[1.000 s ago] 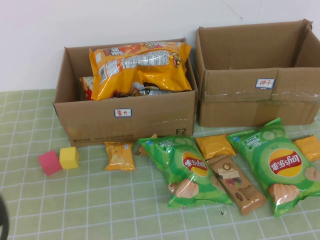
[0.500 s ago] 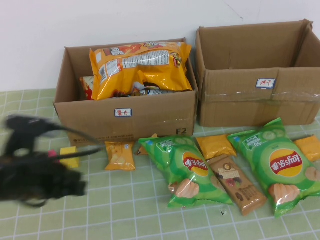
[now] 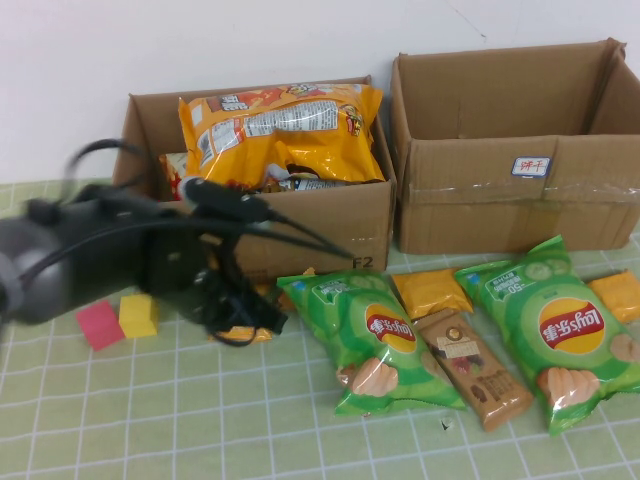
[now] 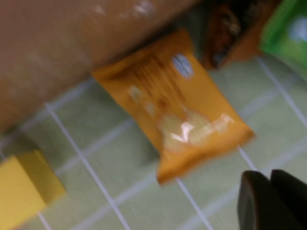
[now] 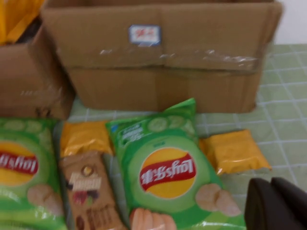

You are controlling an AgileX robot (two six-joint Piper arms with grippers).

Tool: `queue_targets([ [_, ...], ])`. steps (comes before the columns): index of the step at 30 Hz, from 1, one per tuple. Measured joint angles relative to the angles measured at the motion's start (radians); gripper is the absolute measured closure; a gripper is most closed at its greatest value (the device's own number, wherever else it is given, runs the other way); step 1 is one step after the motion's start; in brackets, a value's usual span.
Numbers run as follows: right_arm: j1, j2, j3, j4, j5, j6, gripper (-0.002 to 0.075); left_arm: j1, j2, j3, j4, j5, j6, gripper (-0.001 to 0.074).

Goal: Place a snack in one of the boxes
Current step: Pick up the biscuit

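Observation:
The lower brown box (image 3: 330,228) stands at the back left, with a big orange snack bag (image 3: 280,135) sticking out of it. My left gripper (image 3: 256,318) hangs blurred just in front of that box, over a small orange snack pack (image 4: 177,115). In the left wrist view its fingers (image 4: 256,201) are shut and empty, a short way off the pack. My right gripper (image 5: 278,206) is out of the high view. It is shut and empty, near a green chip bag (image 5: 168,172) and an orange pack (image 5: 235,151).
The taller box (image 3: 500,150) with the red-lettered label stands at the back right. Two green chip bags (image 3: 375,340) (image 3: 555,330), a brown bar (image 3: 472,368) and orange packs (image 3: 430,290) (image 3: 615,295) lie in front. A pink cube (image 3: 98,325) and a yellow cube (image 3: 138,314) sit left.
My left arm has swung in from the left edge toward the right. It now covers the small orange pack and the lower box's label.

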Motion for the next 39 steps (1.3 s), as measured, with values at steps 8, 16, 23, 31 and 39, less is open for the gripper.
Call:
queue_targets([
  [8,0.126,0.041,0.034,0.0,-0.013,-0.097,0.0728,-0.031,0.187,-0.185,0.172,0.062,-0.224,0.0243],
  [16,0.132,0.041,0.041,-0.006,-0.013,-0.105,0.0728,-0.031,0.319,-0.271,0.288,0.119,-0.403,0.015],
  [23,0.132,0.041,0.043,-0.006,-0.013,-0.108,0.0728,-0.035,0.349,-0.273,0.329,0.126,-0.468,0.0232],
  [31,0.132,0.041,0.043,-0.006,-0.013,-0.107,0.0728,-0.035,0.346,-0.281,0.275,0.186,-0.396,0.032],
  [39,0.132,0.041,0.043,-0.006,-0.013,-0.107,0.0728,-0.035,0.214,-0.283,-0.164,0.301,0.07,0.0321],
])
